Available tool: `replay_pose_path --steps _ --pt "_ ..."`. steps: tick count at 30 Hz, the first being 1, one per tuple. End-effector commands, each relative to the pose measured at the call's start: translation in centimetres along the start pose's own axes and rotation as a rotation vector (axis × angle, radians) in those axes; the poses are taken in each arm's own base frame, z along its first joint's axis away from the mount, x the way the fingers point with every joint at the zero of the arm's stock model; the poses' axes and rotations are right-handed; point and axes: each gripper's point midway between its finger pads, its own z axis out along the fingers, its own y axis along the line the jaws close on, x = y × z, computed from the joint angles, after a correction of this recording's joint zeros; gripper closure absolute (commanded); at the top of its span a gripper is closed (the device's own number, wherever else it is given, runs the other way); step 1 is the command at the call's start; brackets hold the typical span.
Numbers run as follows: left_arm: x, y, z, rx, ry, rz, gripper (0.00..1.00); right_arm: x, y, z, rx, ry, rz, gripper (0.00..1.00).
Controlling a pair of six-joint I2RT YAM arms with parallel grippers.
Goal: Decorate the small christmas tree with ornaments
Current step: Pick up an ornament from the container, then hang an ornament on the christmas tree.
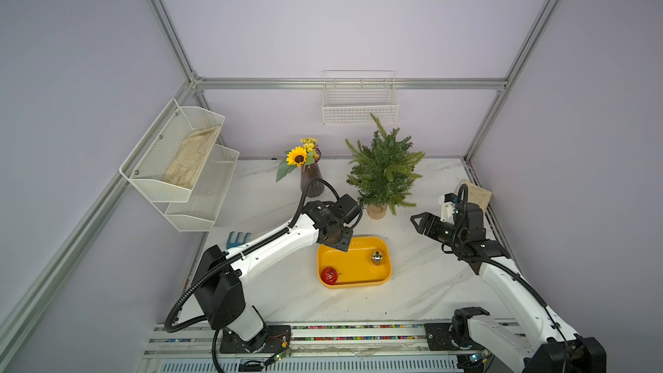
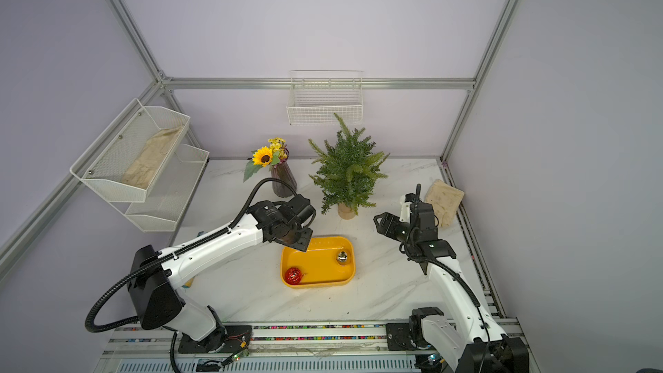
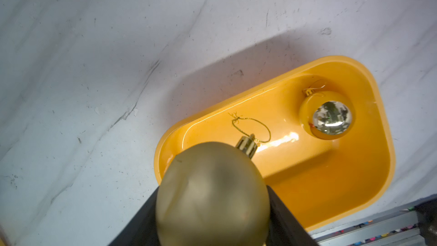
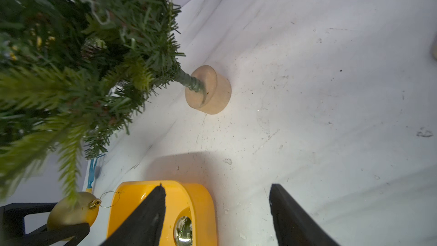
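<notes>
Gold bauble fills the left wrist view, clamped by its body in the left end effector; cap and loop stick out free ahead of it. Below that end effector sits the tray on the worktop, holding the mirrored bauble and red bauble, well apart at opposite corners. Tree stands upright just beyond the left end effector. In the right wrist view a low branch tip crosses the held bauble, touching or not we cannot tell. Right end effector hangs jaws apart, nothing between them, tree base ahead of it and not touching. The base lies between the two end effectors.

We judge the step as hanging the first bauble; we see none on the tree. Grip is on the ball, so the loop must meet the branch. We would turn the wrist so the loop hangs open, pick a stiff outer branch tip, slide the loop along it past the needles, then let go. Go gently: small base, tree could tip if pushed. Empty right end effector could steady a branch or spread the loop. Thread looks thin and limp, may collapse or snag.
</notes>
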Motion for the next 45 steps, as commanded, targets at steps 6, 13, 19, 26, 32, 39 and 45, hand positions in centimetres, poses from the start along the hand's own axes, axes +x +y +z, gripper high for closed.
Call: replay_pose_path --steps 6,13,19,26,32,39,45 --pt "-4.3 0.1 -9.1 0.072 -0.248 0.105 0.41 -1.4 1.8 -1.4 -0.025 -0.034 -0.010 0.29" --pt "-7.4 1.9 -15.0 0.087 -0.400 0.103 0.41 -1.6 2.1 -1.6 -0.035 -0.044 0.002 0.29" --pt "-10.4 3.2 -16.8 0.090 -0.456 0.093 0.41 -1.7 1.9 -1.5 -0.027 -0.050 -0.005 0.29" --pt "-13.8 4.0 -17.7 0.102 -0.503 0.109 0.42 -1.6 1.6 -1.2 -0.015 -0.044 -0.012 0.29" --pt "-16.4 3.7 -17.9 0.115 -0.529 0.121 0.43 -1.5 1.5 -1.1 -0.012 -0.043 -0.014 0.29" --pt "-17.7 4.7 -19.7 0.064 -0.581 0.129 0.43 -2.0 1.5 -0.7 -0.008 -0.048 -0.028 0.29" --pt "-18.4 5.2 -20.9 0.039 -0.628 0.120 0.43 -2.5 1.2 -0.7 0.025 -0.048 -0.049 0.29"
